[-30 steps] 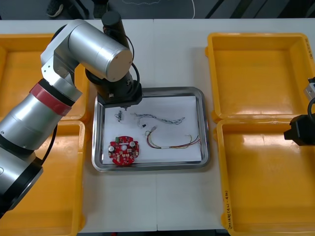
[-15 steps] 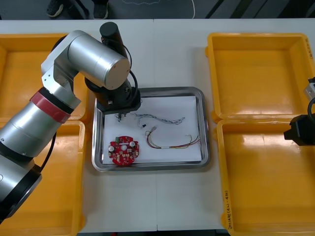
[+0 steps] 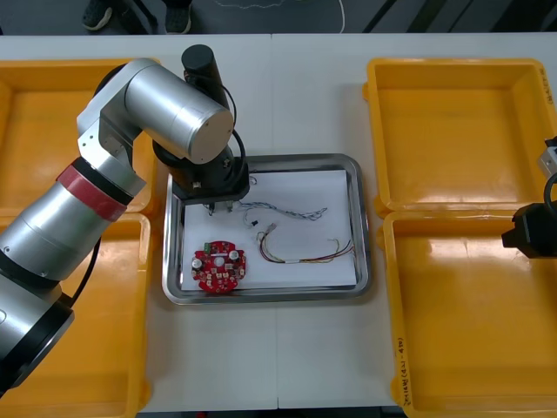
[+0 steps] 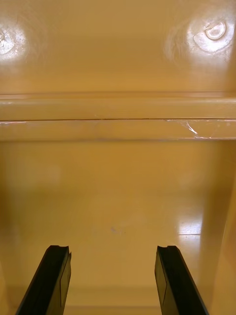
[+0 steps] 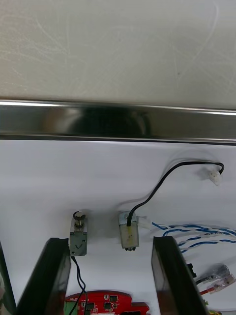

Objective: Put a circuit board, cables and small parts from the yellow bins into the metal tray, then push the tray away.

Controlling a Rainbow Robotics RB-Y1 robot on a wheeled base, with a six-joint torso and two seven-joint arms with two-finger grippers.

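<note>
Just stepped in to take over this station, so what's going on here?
The left hand hovers open over the far left corner of the metal tray, two small metal parts lying by its fingertips. Also in the tray: a red circuit board, a blue and white cable, a red and yellow cable, a black cable. The right hand hangs open over a right-side yellow bin.

No legible text, brand, label or number to report. One short dark printed marking running along the inner rim of the near right-hand yellow bin (image 3: 399, 364), characters too small to make out.
</note>
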